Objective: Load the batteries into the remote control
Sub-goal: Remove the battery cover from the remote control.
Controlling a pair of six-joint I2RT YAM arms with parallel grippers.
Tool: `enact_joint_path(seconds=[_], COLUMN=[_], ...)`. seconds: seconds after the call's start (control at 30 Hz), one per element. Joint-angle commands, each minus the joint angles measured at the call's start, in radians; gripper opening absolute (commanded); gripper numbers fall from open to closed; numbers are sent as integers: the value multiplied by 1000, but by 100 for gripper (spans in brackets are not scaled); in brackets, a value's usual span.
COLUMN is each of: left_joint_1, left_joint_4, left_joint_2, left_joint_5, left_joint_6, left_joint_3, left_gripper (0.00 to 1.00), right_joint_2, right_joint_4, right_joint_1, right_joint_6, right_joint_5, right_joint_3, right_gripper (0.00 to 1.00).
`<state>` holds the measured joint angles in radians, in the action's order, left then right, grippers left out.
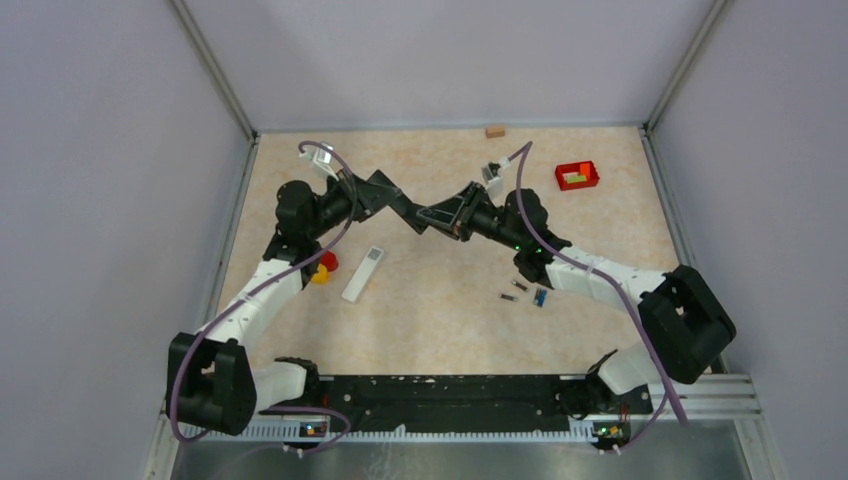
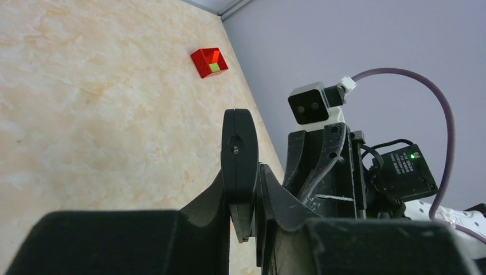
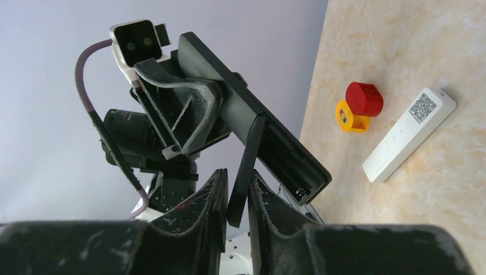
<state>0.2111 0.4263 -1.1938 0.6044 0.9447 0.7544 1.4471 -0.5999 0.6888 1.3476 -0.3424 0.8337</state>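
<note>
Closest in, my right gripper (image 3: pixel 238 183) is clenched on a thin black cover (image 3: pixel 247 160), which angles away from the black remote (image 3: pixel 281 143). My left gripper (image 2: pixel 243 197) grasps that remote in mid-air. To do this well, I judge the left should brace firmly while the right draws the cover off without twisting. The batteries (image 1: pixel 515 290) lie on the table (image 1: pixel 450 330) beside my right forearm.

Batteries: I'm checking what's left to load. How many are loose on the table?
4, all on the table beside the right arm: one dark battery, a second dark battery just beyond it, and two small blue batteries. More may be hidden under the arm.
</note>
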Motion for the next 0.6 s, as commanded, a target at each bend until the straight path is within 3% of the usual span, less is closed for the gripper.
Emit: enact_joint_path(seconds=[0.0, 0.13, 0.37, 0.57], left_joint_1=[4, 5, 5, 5], left_joint_4=[82, 37, 16, 82], left_joint_2=[6, 12, 11, -6], left_joint_5=[33, -2, -48, -32], left_joint_6=[15, -21, -81, -80], left_joint_3=[10, 10, -10, -56], left_gripper=[0, 0, 0, 0], right_joint_2=[21, 6, -101, -178], right_joint_4=[-54, -41, 85, 264], right_joint_1=[-11, -11, -30, -189], right_joint_6=[5, -8, -130, -274], right_joint_5=[-18, -9, 47, 17], right_joint_3=[52, 49, 18, -35], right_gripper=[18, 0, 0, 0])
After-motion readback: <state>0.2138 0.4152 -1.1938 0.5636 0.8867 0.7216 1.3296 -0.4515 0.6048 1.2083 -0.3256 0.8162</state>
